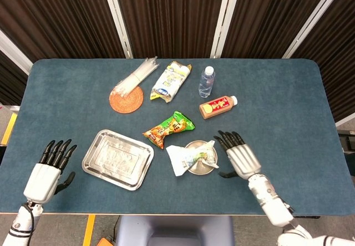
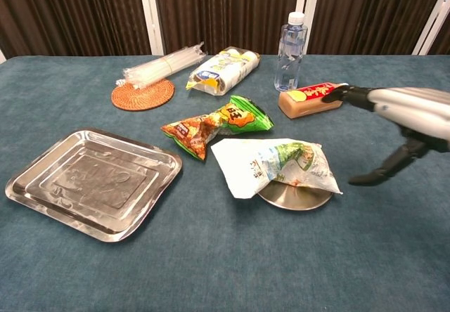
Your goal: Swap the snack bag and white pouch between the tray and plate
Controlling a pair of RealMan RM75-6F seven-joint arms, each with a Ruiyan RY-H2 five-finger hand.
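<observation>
The snack bag [image 1: 169,128] is seen lying on the bench [image 1: 277,91], between the tray [image 1: 117,159] at its 8 o'clock and the plate [image 1: 201,158] at its 4 o'clock, touching neither. The white pouch [image 1: 187,158] is draped over the plate, its left part spilling onto the bench. The right hand [image 1: 239,156] is held just at the plate's 3 o'clock with fingers spread and nothing grasped. The left hand [image 1: 49,169] is found at the tray's 9 o'clock, well apart, fingers extended and empty. An orange bottle [image 1: 217,107] lies at the plate's 1 o'clock.
</observation>
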